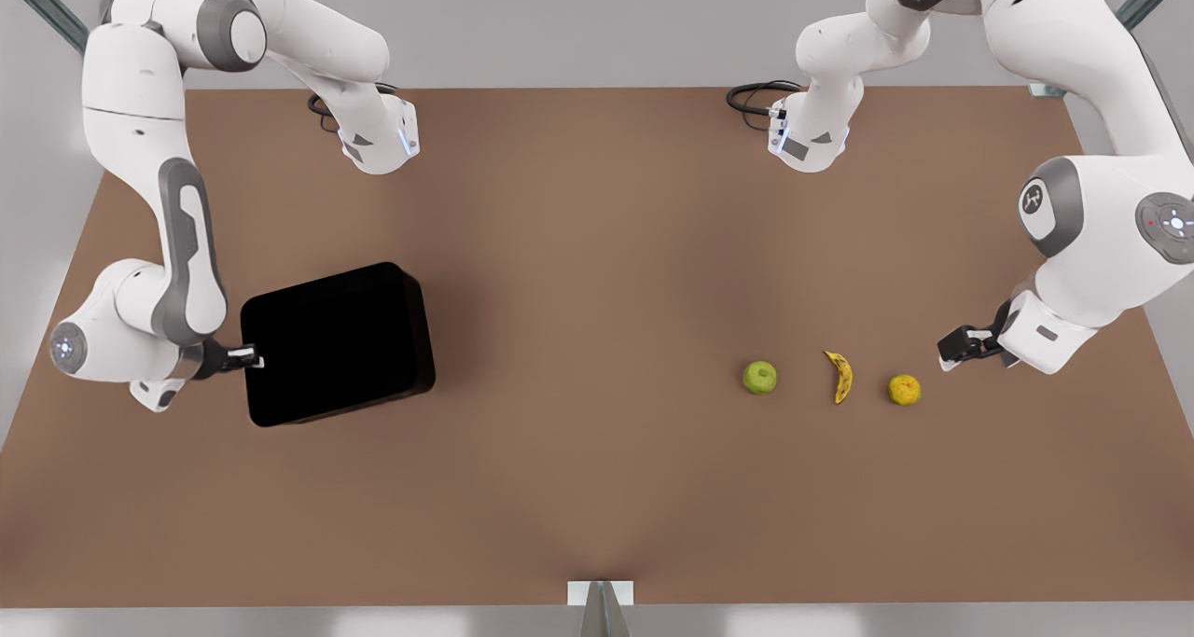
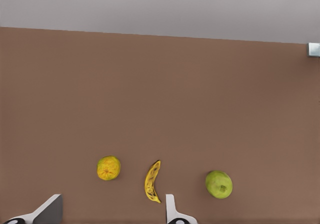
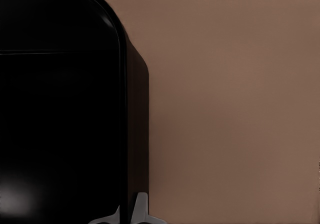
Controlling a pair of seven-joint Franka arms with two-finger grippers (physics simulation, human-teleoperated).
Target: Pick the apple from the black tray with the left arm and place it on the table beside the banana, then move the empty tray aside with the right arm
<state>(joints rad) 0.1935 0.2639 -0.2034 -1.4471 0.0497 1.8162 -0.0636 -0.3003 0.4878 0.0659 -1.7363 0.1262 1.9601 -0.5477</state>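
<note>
On the matte brown table (image 1: 597, 488), the right gripper (image 1: 250, 360) appears clamped on the rim of the glossy black rectangular tray (image 1: 336, 343), stiff and likely slippery, while the left gripper (image 1: 953, 355) waits spread open near the fruit.

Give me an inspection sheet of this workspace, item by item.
Surface: brown table, flat.
Job's things: apple on the table beside the banana; black tray empty, toward the front view's left.
Clutter: yellow-orange fruit on the banana's other side.
Grippers: right gripper shut on the tray's rim; left gripper open, near the yellow-orange fruit, touching nothing.
Cables: black loops by both arm bases.
Surroundings: metal posts at the corners.
</note>
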